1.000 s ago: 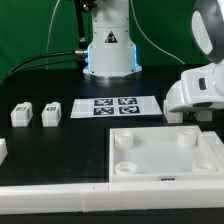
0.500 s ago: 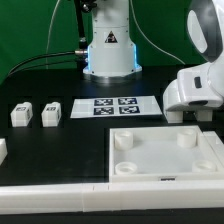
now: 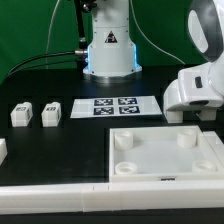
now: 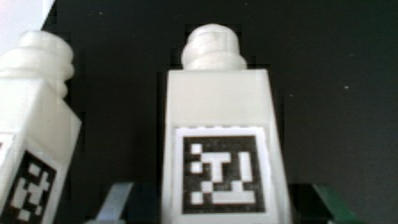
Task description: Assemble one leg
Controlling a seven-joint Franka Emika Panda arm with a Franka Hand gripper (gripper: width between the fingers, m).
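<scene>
The gripper has narrowed; end effector (image 4: pixel 219 206) flanks the leg (image 4: pixel 217 105), patterned tag (image 4: pixel 219 167) showing.

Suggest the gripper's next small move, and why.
Probably lift the leg. In the wrist view it lies centred between the sides of the narrowed gripper, and the second leg lies apart from it. How firm the grip is cannot be told, so lift slowly.
</scene>
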